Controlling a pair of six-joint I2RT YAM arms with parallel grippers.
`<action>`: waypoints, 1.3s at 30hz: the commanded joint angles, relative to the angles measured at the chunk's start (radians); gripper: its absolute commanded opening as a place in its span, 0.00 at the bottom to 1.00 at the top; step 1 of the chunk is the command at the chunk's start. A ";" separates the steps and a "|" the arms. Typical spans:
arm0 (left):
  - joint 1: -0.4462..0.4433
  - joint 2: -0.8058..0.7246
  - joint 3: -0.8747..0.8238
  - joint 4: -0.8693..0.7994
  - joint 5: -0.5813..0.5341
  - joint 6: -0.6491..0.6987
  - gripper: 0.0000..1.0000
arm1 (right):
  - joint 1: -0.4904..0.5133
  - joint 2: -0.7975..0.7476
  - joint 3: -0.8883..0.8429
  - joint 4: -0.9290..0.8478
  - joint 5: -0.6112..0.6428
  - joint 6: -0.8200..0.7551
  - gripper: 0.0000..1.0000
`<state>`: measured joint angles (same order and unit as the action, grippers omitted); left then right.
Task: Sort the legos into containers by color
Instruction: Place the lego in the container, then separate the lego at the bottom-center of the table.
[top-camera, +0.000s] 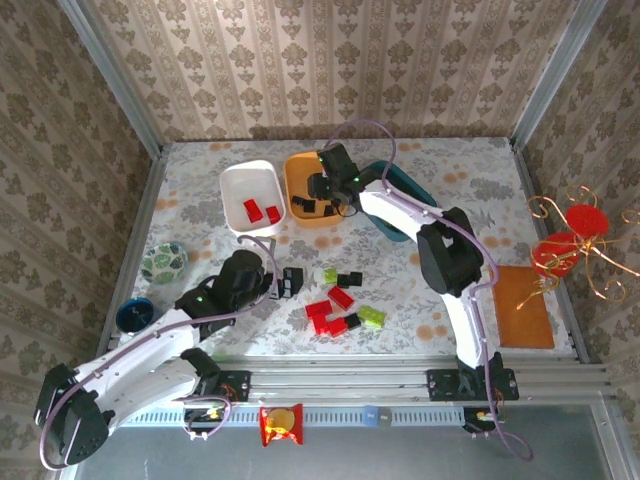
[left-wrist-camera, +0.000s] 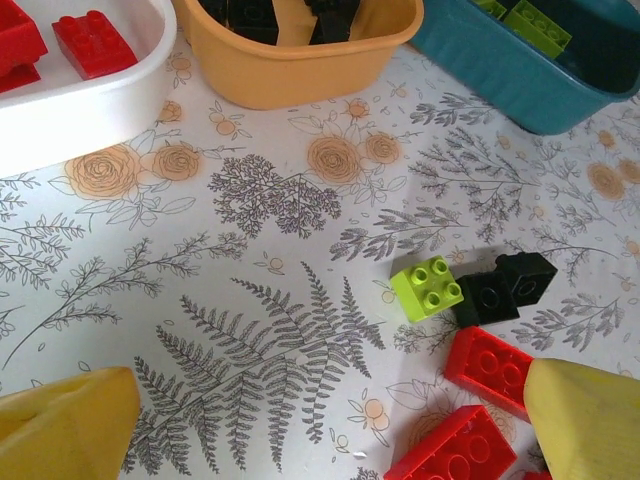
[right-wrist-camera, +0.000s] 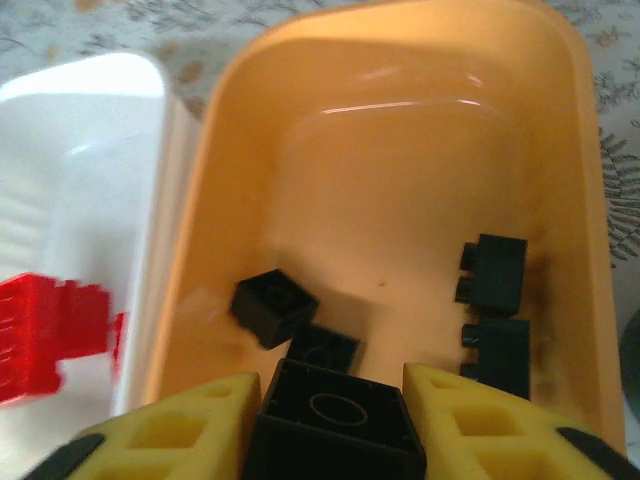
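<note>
My right gripper (top-camera: 322, 190) (right-wrist-camera: 335, 420) hovers over the orange container (top-camera: 296, 172) (right-wrist-camera: 400, 130), opening around a black lego (right-wrist-camera: 335, 425) that sits between its yellow fingers. Several black legos (right-wrist-camera: 275, 305) lie in that tray. The white container (top-camera: 240, 180) (left-wrist-camera: 90, 100) holds red legos (top-camera: 262, 211) (left-wrist-camera: 95, 42); the teal one (top-camera: 412, 186) (left-wrist-camera: 520, 75) holds lime green bricks (left-wrist-camera: 535, 22). Red (top-camera: 330, 312) (left-wrist-camera: 490, 368), lime green (top-camera: 372, 318) (left-wrist-camera: 428, 287) and black (top-camera: 350, 280) (left-wrist-camera: 505, 285) legos lie loose mid-table. My left gripper (top-camera: 290, 282) (left-wrist-camera: 330, 420) stands open just left of them, holding nothing.
A small green patterned bowl (top-camera: 163, 262) and a dark blue mug (top-camera: 134, 314) sit at the left edge. An orange-brown board (top-camera: 525, 305) lies at the right, with red wire ornaments (top-camera: 565, 245) beyond the table's edge.
</note>
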<state>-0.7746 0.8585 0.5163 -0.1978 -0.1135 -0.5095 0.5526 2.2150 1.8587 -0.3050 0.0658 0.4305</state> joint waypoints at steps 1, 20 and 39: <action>0.013 -0.016 -0.013 -0.013 0.032 -0.015 1.00 | -0.006 0.054 0.104 -0.093 -0.016 0.027 0.57; 0.019 0.165 0.068 0.046 0.171 0.050 0.93 | 0.045 -0.539 -0.604 0.149 -0.073 0.066 0.70; -0.200 0.487 0.201 -0.153 0.230 0.121 0.85 | 0.031 -0.956 -1.070 0.113 0.029 0.090 0.70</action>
<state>-0.9562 1.3327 0.6750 -0.2852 0.1192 -0.4175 0.5915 1.2804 0.8055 -0.1833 0.0559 0.5041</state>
